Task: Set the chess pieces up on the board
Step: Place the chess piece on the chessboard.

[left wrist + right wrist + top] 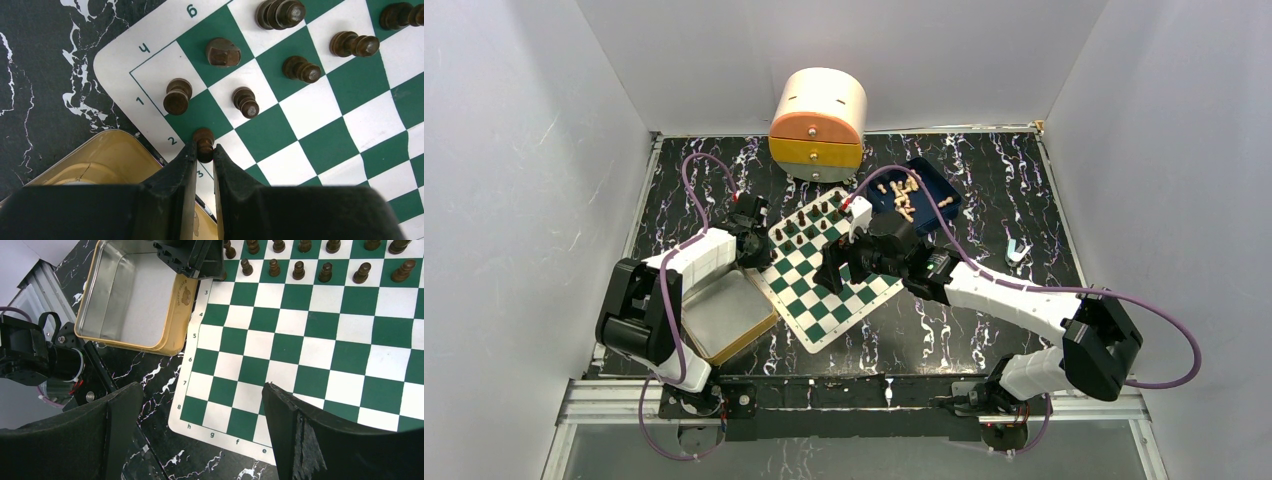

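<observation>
The green and white board (824,305) lies tilted in mid-table. Several dark brown chess pieces (809,228) stand in two rows at its far end; they also show in the left wrist view (245,101) and the right wrist view (298,270). My left gripper (204,150) is shut on a dark brown pawn (204,139) at the board's left edge, by the row 2 label. I cannot tell whether its base touches the square. In the top view the left gripper (759,245) is at the board's left side. My right gripper (200,387) is open and empty above the board's bare near rows (300,350).
An empty tan-rimmed tin tray (724,315) sits left of the board, touching its edge (135,295). A blue tray (934,205) with several pale pieces (904,195) is at the back right. A round wooden drawer box (817,122) stands at the back. A small white object (1016,250) lies right.
</observation>
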`<state>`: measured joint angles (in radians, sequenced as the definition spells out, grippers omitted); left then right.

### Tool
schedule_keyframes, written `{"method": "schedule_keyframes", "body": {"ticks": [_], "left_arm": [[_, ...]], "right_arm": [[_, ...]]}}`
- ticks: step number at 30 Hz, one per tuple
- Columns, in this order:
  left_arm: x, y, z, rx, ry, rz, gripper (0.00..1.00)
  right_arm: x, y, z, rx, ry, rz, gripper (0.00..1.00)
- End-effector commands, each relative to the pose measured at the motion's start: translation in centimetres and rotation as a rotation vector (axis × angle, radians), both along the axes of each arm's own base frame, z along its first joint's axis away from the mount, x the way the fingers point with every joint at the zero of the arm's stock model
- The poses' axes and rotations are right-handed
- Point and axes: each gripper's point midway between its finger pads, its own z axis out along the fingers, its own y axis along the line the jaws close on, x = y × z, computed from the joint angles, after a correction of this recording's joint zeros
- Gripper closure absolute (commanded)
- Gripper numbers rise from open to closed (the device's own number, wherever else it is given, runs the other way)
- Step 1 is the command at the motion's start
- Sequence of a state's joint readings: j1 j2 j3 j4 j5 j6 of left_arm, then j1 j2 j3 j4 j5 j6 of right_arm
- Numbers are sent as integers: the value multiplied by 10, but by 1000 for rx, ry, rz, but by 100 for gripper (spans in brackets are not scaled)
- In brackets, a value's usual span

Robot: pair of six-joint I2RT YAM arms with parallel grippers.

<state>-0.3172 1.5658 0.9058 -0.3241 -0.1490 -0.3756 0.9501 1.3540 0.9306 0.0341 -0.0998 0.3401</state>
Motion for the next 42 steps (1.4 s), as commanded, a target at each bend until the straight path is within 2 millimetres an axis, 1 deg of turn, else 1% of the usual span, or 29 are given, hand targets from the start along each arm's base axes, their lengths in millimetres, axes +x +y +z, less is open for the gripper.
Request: {"method": "schedule_keyframes", "body": {"ticks": [1, 7, 11, 21, 26, 28, 31, 33, 36, 42], "left_arm": [[4, 9, 4, 36, -23, 9, 90], [4, 11, 5, 45, -32, 9, 89], [5, 7, 2, 27, -34, 1, 89], [7, 7, 1, 27, -40, -4, 88], [7, 10, -1, 44, -34, -2, 87], [6, 10, -3, 48, -28, -1, 86], [6, 10, -5, 49, -22, -1, 81], [6, 10, -4, 47, -24, 0, 79], [7, 10, -2, 49, -31, 0, 76], [10, 9, 8, 38, -51, 2, 73]], "right_arm": [[8, 5, 21, 65, -64, -8, 1], [9, 6, 20, 62, -60, -8, 1], [9, 7, 19, 63, -58, -6, 1], [9, 7, 18, 60, -59, -6, 1], [8, 8, 20, 65, -59, -2, 1], [9, 7, 21, 67, -63, -3, 1], [9, 6, 24, 71, -67, -7, 1], [9, 5, 23, 72, -67, -7, 1], [8, 5, 22, 70, -64, -7, 1], [8, 5, 22, 70, -64, -5, 1]]}}
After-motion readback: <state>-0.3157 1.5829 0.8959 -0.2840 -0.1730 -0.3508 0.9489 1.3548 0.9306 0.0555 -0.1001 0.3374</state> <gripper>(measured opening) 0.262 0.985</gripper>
